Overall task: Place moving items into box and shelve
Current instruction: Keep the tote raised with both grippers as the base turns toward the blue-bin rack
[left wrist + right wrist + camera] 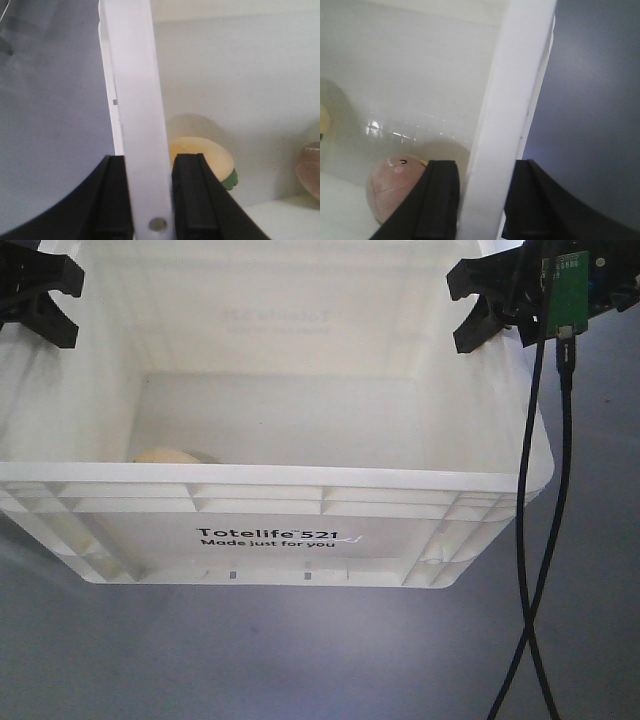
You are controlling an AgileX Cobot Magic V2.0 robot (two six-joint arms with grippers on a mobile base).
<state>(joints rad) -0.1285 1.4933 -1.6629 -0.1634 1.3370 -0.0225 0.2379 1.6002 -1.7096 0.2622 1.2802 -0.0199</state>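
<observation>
exterior front-facing view, nearest: grey floor (300, 660). Thin black cable (535, 570) hangs from R arm down past the tote's R corner.
tote: large white rectangular plastic tote (270, 540), ribbed rim, black "Totelife 521" print on near wall, top open. Already lifted.
cream item: pale cream-yellow rounded fruit-like item (168, 454) on tote bottom, L side, half hidden behind near wall. Green bit at its base in left wrist view.
red item: dull reddish-brown rounded item (395, 187) also inside, at foot of R wall, just beside R gripper's inner finger. Hidden in front view.
L gripper (149, 165): astride L wall, one finger inside, one outside, both pressed against the plastic. Pinched narrow on the wall.
R gripper (485, 170): same on R wall, fingers either side, clamped on it as far as visible.
step (est.): both items in, so loading looks done. Two-arm lift done, carry to shelf comes next.
risk 1: thin smooth wall held by pinch only, so the tote could slip or tilt if the arms rise unevenly.
risk 2: the arms drifting apart or together would flex the walls and loosen the grip.
risk 3: round items are loose and may roll, shifting the load.
risk 4: cable near R corner could snag.
</observation>
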